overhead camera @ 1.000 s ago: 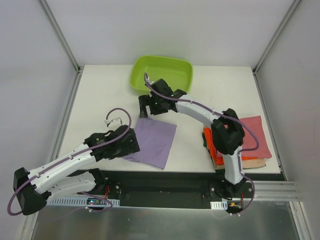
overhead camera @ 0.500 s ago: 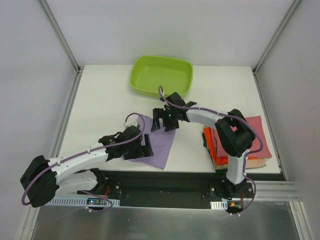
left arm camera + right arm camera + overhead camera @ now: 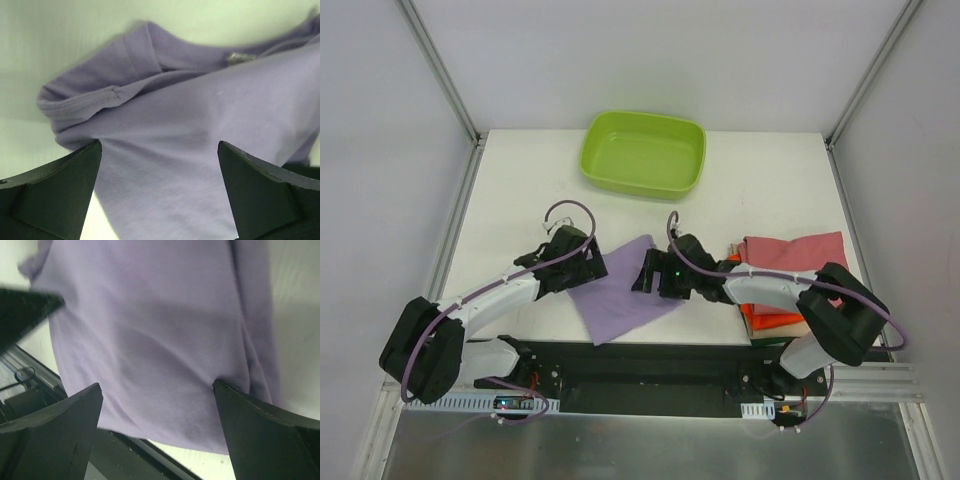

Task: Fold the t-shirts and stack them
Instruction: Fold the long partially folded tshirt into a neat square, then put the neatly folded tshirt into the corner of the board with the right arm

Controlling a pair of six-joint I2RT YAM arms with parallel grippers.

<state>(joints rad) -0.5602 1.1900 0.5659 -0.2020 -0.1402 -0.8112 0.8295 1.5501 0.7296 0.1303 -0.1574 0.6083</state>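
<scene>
Your main exposure is on the white bench point(image 3: 520, 190). The folded lilac cotton t-shirt point(image 3: 620, 300) lies skewed in the near middle, with one corner reaching the front edge. If you drag or lift it unevenly, that corner is likely to slip over the edge, and a pinch that catches only the top layer would probably pull the fold open. The stack of folded t-shirts, a dusty rose-red one point(image 3: 795, 255) showing above a bright orange one point(image 3: 770, 322), sits at the near right, apart from the lilac one. The right arm lies across its near side, so a careless swing could scuff or topple that stack. Both arms also face each other across one small cloth, so closing in together risks a knock. The left tool point(image 3: 592, 268) stands at the shirt's left edge with its jaws wide apart and gripping nothing; its dark fingers point(image 3: 55, 195) straddle a hemmed edge. The right tool point(image 3: 646, 273) is at the right edge, likewise fully spread and empty. Whether either touches the fabric, you cannot tell.
</scene>
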